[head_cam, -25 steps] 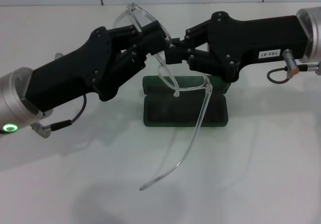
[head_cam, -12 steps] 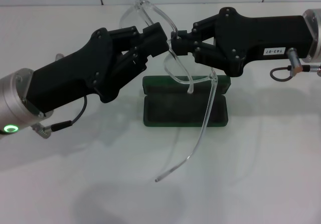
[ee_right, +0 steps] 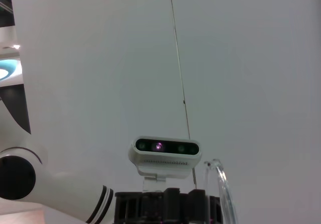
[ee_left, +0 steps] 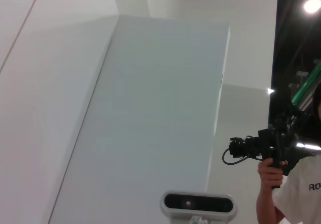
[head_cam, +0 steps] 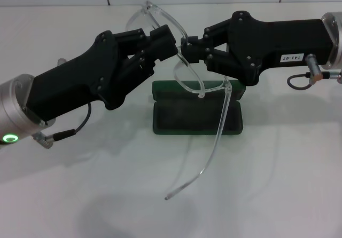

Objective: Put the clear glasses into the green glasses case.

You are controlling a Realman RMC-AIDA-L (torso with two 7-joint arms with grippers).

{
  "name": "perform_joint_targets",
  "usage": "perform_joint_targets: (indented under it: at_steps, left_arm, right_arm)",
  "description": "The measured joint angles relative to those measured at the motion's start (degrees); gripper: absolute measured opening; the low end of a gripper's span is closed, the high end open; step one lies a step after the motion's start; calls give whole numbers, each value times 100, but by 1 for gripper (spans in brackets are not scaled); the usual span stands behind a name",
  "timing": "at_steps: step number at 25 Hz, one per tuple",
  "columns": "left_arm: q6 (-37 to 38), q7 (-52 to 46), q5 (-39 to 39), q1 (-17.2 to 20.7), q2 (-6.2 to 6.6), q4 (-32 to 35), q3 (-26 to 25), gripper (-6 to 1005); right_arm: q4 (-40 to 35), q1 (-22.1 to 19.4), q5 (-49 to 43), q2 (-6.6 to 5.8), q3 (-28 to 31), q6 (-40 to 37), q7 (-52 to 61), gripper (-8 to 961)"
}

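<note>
Meeting above the table (head_cam: pixel 278 184), the left gripper (head_cam: pixel 170 41) and the right gripper (head_cam: pixel 188 48) hold the clear glasses (head_cam: pixel 188 71) between them in mid-air, the left clamped on the folded arm, the right on the frame near its middle. One lens rises behind the left gripper; the other hangs below the right gripper, and one long clear arm trails down towards the robot, its tip clear of the table. The green glasses case (head_cam: pixel 196 111) lies open on the table directly beneath the glasses, dark lining upward, not touching them. In the right wrist view, a curved edge of the glasses shows beside a pale camera (ee_right: pixel 165 152).
</note>
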Motion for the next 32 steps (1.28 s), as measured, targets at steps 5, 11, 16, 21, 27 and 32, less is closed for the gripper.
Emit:
perform_joint_targets:
  at_steps: [5,11,16,21,27,32]
  left_arm:
    - [-42,64,-22,16,-7,-18,-21,152]
    - [-151,76,-25,19,-18,-57,-28,152]
    - [-155,84,-25,14,-18,-73,-30,152]
    - [43,80,-104,15,-8,-58,-34,152]
    - [455,28,-215,76,46,-28,-58,151]
    - [464,24,-256,244,157,-50,-160,151]
  right_arm:
    - [0,-4,43,1,2,-3,0,67]
    - [0,-24,71,1,22,-7,-28,67]
    - [6,-47,79,4,25,11,-54,67]
    - [70,-58,79,10,54,84,-139,67]
    - [237,-102,148,-17,439,147,-336,68]
    - [202,-264,282,-42,1375,-441,-317,68]
